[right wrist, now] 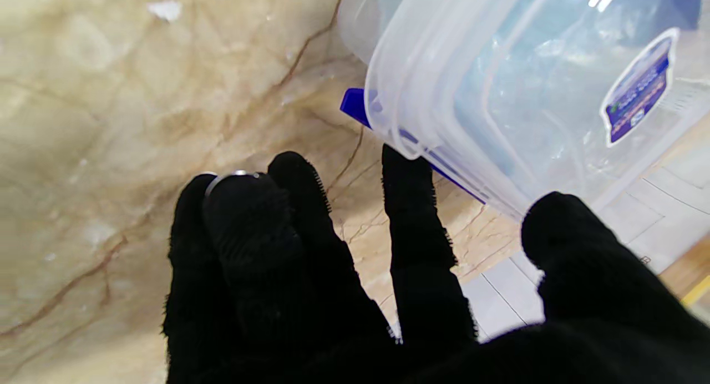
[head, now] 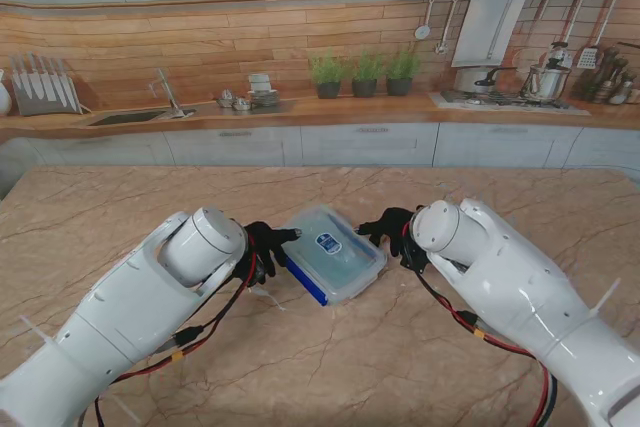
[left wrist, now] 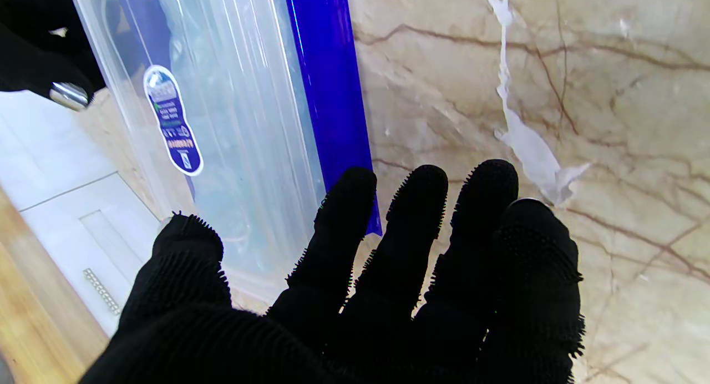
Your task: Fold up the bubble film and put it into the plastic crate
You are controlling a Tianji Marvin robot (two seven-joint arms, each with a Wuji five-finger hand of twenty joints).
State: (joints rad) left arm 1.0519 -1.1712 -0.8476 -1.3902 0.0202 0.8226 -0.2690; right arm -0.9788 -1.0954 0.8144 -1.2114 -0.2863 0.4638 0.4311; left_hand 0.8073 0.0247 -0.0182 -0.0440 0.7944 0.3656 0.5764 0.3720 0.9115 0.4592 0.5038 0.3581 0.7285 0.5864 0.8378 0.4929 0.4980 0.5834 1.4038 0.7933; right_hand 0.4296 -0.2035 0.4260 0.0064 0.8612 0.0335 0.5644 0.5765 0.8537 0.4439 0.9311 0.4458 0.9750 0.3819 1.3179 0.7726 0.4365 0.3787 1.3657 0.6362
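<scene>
1. Stand view: I see the plastic crate (head: 333,252) near the middle of the frame, on the marble table (head: 120,207), turned at an angle, clear-walled with a blue clip along its lower left edge and a blue label on top.
2. My left hand (head: 266,248) sits just left of the crate, and my right hand (head: 391,228) just right of it, so the crate lies between them.
3. Left wrist view: the left hand (left wrist: 388,273) is part shut, holding the crate's edge between thumb and fingers, one fingertip at the crate's (left wrist: 222,106) blue clip (left wrist: 327,95).
4. A torn white scrap (left wrist: 527,140) lies on the marble in the upper right of that frame.
5. Right wrist view: the right hand (right wrist: 344,284) is at the crate's edge, fingers apart; one fingertip (right wrist: 405,167) meets the crate's (right wrist: 510,90) rim, though I cannot tell if it presses.
6. I cannot make out the bubble film with any certainty; something pale and crinkled shows through the crate wall.
</scene>
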